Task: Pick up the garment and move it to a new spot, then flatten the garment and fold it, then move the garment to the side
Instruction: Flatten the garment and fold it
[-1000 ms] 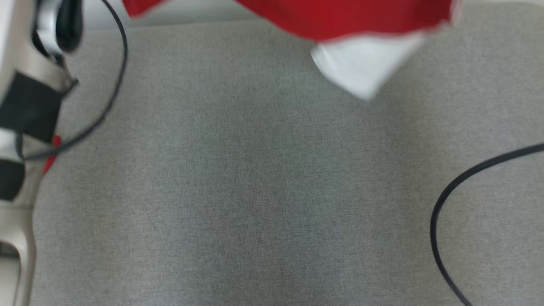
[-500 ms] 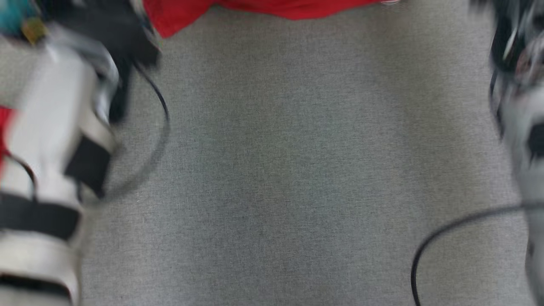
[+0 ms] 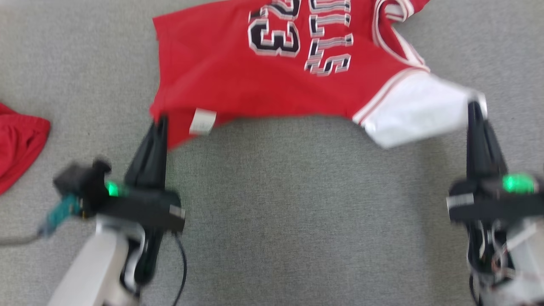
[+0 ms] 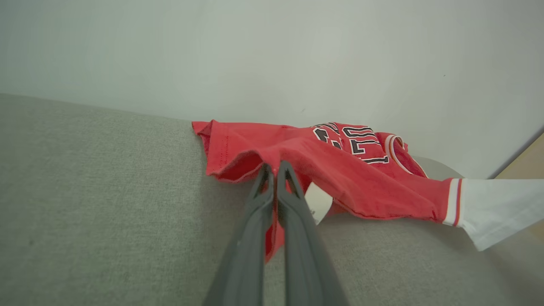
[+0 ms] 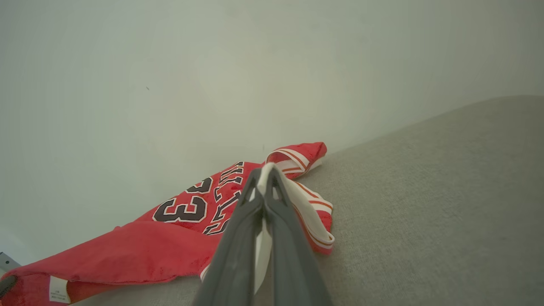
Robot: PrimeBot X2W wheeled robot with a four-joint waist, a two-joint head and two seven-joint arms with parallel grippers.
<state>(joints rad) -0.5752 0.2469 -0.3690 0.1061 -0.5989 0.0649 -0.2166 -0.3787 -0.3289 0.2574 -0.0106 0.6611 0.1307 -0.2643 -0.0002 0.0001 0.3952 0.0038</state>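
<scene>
Your left end effector (image 3: pixel 160 123) is clamped on the red hem of the jersey (image 3: pixel 238 85) at 8 o'clock, and your right end effector (image 3: pixel 473 108) is clamped on its white sleeve at 4 o'clock. The jersey stretches between them, number up, toward 12 o'clock on the grey surface (image 3: pixel 297 212).

— What do we see at the left edge?
— A crumpled red cloth (image 3: pixel 19 142) lying on the grey fabric-covered bench (image 3: pixel 276 212).
— And beyond the bench?
— We see a plain pale wall (image 4: pixel 272 51).
</scene>
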